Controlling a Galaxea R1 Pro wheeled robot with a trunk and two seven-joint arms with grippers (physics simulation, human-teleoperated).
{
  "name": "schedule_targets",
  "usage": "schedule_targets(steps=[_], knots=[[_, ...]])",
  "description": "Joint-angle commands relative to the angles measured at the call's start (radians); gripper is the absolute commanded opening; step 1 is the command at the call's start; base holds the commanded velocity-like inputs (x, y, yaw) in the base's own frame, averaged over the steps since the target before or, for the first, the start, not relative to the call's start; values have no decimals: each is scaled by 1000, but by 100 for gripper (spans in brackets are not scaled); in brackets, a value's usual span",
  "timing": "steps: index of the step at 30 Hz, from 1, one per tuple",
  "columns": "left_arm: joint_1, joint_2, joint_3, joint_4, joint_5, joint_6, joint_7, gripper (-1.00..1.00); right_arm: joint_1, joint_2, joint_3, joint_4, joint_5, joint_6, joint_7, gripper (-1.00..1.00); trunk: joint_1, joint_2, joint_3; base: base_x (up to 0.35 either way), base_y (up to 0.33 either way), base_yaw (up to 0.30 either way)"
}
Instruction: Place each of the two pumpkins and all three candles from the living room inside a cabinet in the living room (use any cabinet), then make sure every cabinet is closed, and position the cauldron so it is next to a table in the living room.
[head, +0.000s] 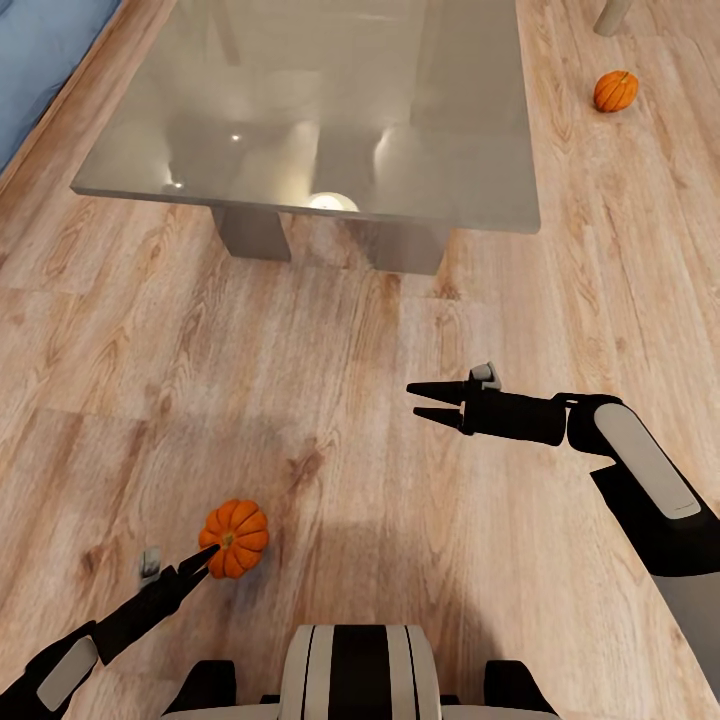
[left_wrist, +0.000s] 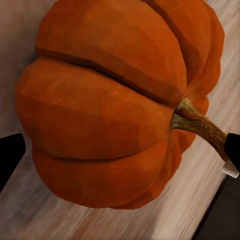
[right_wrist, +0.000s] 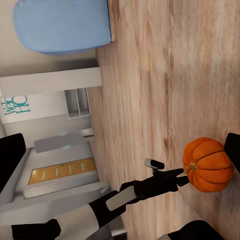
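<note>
A bright-orange pumpkin (head: 235, 538) lies on the wood floor at the lower left. My left gripper (head: 205, 557) is open right at it, fingertips against its near side. In the left wrist view the pumpkin (left_wrist: 105, 110) looms close, its stem (left_wrist: 200, 125) pointing toward one finger (left_wrist: 231, 152), and both fingers sit wide apart. A second pumpkin (head: 615, 90) rests on the floor at the far right, beyond the table (head: 300, 110) with the glossy grey top. My right gripper (head: 422, 401) hovers open and empty over the floor at mid-right; its camera sees the near pumpkin (right_wrist: 207, 165) and the left gripper (right_wrist: 180, 178).
A blue sofa (head: 30, 60) borders the far left, and its end (right_wrist: 62, 25) is seen by the right wrist camera. A pale furniture leg (head: 612, 15) stands at the top right. Bare plank floor lies between me and the table. My base (head: 358, 670) is at the bottom.
</note>
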Motion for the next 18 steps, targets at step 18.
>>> schedule_targets(steps=[18], knots=[[0,0,2,0,9,9,45,100,-1,-1,1,0,1,1,2,100,0,0,0,1,-1,0]])
